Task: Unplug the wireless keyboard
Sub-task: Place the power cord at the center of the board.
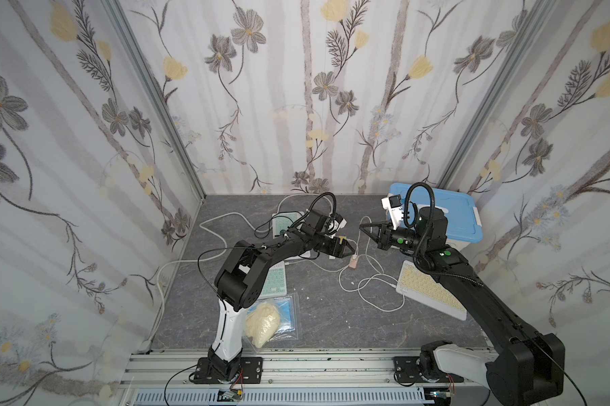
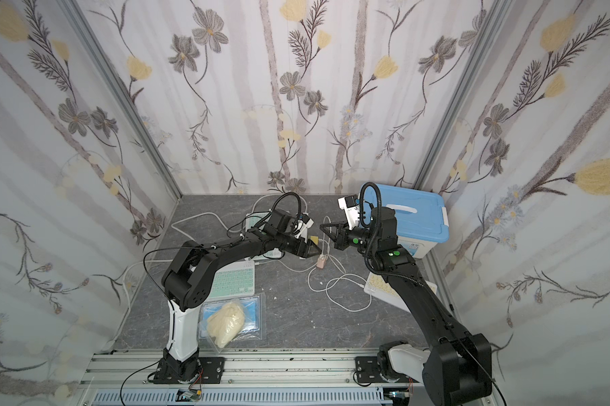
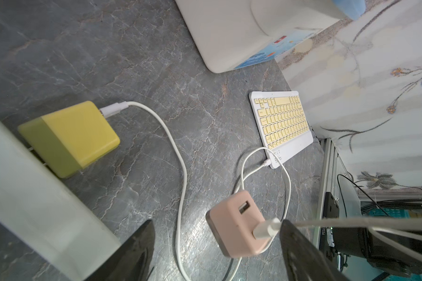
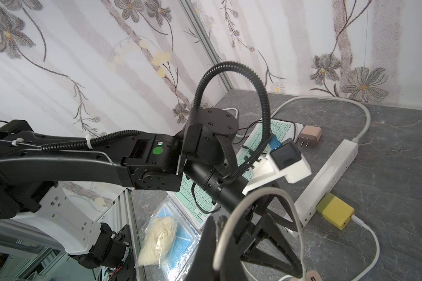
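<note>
Yellow-keyed and white-framed, the wireless keyboard (image 1: 426, 288) lies flat on the grey marbled tabletop (image 3: 156, 73) at the robot's right side, partly under the right arm in both top views. A white cable (image 3: 288, 187) is plugged into the keyboard's edge and loops across the table. The right gripper (image 1: 362, 226) is clenched on the white cable, which runs in a slack arch to a USB plug seated in the pink adapter (image 3: 236, 226). The left gripper (image 1: 347, 249) is released, fingers (image 3: 300, 253) spread wide either side of that adapter. Nearby, a yellow-green charger (image 4: 335, 211) sits in the white power strip (image 4: 326, 175).
</note>
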